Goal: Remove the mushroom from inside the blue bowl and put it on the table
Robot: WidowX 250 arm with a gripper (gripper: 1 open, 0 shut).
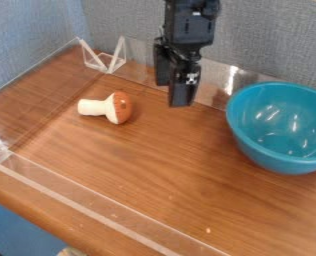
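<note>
The mushroom lies on its side on the table, cream stem pointing left and orange-brown cap to the right, left of centre. The blue bowl stands at the right edge, and nothing shows inside it. My gripper hangs between them, pointing straight down above the wood, a short way up and right of the mushroom and left of the bowl. Its black fingers are open and hold nothing.
Low clear acrylic walls run along the table's edges, with clear triangular brackets at the back left corner. A blue-grey backdrop stands behind the table.
</note>
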